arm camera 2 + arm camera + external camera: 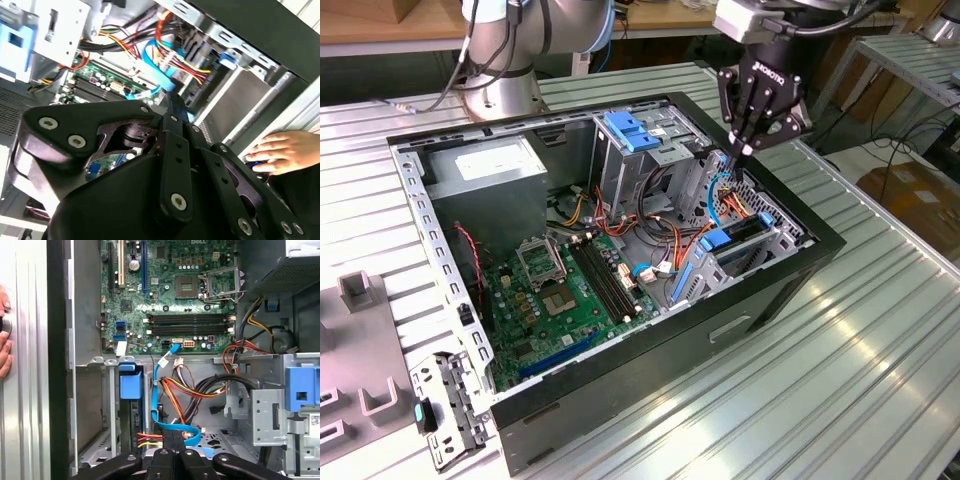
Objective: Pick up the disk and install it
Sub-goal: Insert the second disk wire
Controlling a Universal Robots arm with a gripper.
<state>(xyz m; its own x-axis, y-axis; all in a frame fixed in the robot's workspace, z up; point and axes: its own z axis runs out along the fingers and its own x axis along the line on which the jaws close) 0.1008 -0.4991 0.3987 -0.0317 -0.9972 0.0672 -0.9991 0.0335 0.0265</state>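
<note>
The disk stands on edge in the drive bay at the exterior view's right end of the open computer case. I see only its dark edge and the blue rail tab on top. Red and yellow wires run to it, next to a blue ribbon cable. My gripper hangs just above that bay, close to the cables. Its black fingers are pressed together, shut with nothing between them, and they point down at the cables.
The case holds a green motherboard, a grey power-supply box and a metal cage with a blue handle. A person's hand rests on the table outside the case wall. Grey fixtures lie at the exterior view's left.
</note>
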